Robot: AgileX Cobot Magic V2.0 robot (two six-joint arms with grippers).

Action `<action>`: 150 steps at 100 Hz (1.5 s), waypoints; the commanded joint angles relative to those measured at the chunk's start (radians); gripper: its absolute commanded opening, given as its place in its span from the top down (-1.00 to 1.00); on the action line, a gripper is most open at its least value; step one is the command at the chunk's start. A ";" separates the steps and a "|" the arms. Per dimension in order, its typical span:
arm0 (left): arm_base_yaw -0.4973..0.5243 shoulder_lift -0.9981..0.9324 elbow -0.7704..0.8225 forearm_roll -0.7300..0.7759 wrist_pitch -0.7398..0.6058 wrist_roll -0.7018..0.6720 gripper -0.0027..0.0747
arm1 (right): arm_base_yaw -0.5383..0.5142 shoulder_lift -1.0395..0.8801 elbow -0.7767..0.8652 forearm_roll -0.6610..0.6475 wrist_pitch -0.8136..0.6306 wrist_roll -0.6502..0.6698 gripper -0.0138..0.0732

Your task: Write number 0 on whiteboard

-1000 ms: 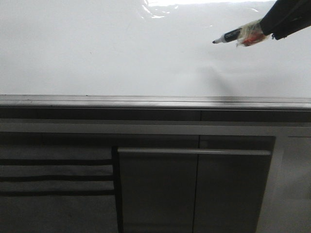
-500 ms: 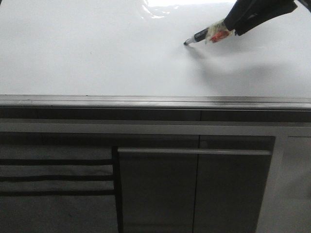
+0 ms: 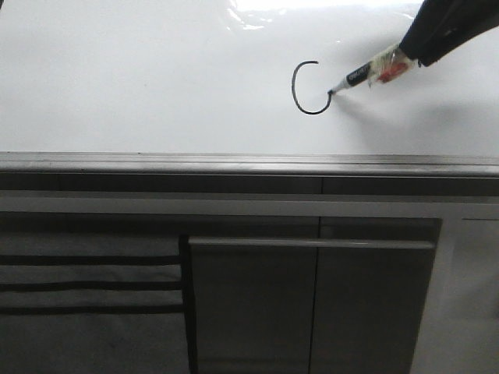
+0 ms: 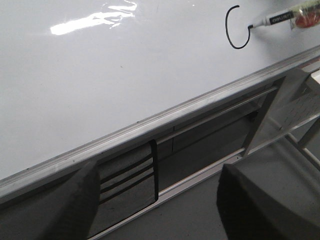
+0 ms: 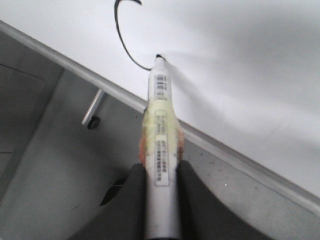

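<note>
Black ink already traces most of the number 0 [image 3: 308, 88]: an open curve on the whiteboard [image 3: 140, 86], closed along its left side and bottom, with the right side yet to be drawn. It sits just right of the middle of the board, well clear of the grey metal strip [image 3: 249, 162] that runs along the near edge. The right gripper [image 5: 159, 172] has its two dark fingers clamped on the barrel of the marker [image 3: 351, 79], which is wrapped in yellowish tape, probably to thicken it and stop it slipping between the pads. The marker is held at a slant with its tip touching the board at the lower right end of the stroke, so the nib drags rather than digs. What remains, by my reading, is to sweep up and back leftward to meet the top of the curve. The left gripper [image 4: 157, 200] hangs idle over the near edge, its fingers spread wide and holding nothing, well away from the writing.
</note>
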 commanded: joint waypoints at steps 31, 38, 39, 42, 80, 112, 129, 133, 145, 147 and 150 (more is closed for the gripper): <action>0.004 -0.003 -0.027 -0.013 -0.080 -0.010 -0.26 | 0.055 -0.044 -0.075 0.044 -0.078 0.005 0.77; 0.004 -0.003 -0.027 -0.013 -0.080 -0.010 -0.26 | 0.059 -0.055 -0.075 0.045 -0.056 -0.003 0.77; 0.004 -0.003 -0.027 -0.013 -0.080 -0.010 -0.26 | 0.059 -0.058 -0.075 0.045 -0.056 -0.004 0.77; 0.004 -0.003 -0.027 -0.013 -0.080 -0.010 -0.26 | 0.061 -0.071 -0.075 0.051 -0.052 -0.010 0.77; -0.068 0.016 -0.136 -0.056 0.127 0.284 -0.26 | 0.061 -0.366 0.102 0.092 0.098 -0.344 0.77; -0.299 0.170 -0.150 -0.267 0.126 0.545 -0.26 | 0.188 -0.514 0.286 0.099 0.155 -0.656 0.77; -0.398 0.272 -0.212 -0.267 0.114 0.553 -0.26 | 0.285 -0.507 0.287 0.099 0.113 -0.685 0.77; -0.413 0.289 -0.232 -0.267 0.112 0.555 -0.26 | 0.302 -0.507 0.287 0.099 0.105 -0.699 0.77; -0.444 0.340 -0.286 -0.267 0.110 0.557 -0.26 | 0.337 -0.507 0.287 0.099 0.050 -0.715 0.77; -0.449 0.349 -0.293 -0.267 0.110 0.557 -0.26 | 0.341 -0.507 0.287 0.099 0.037 -0.715 0.77; -0.451 0.360 -0.303 -0.267 0.110 0.557 -0.26 | 0.347 -0.507 0.287 0.099 0.025 -0.715 0.77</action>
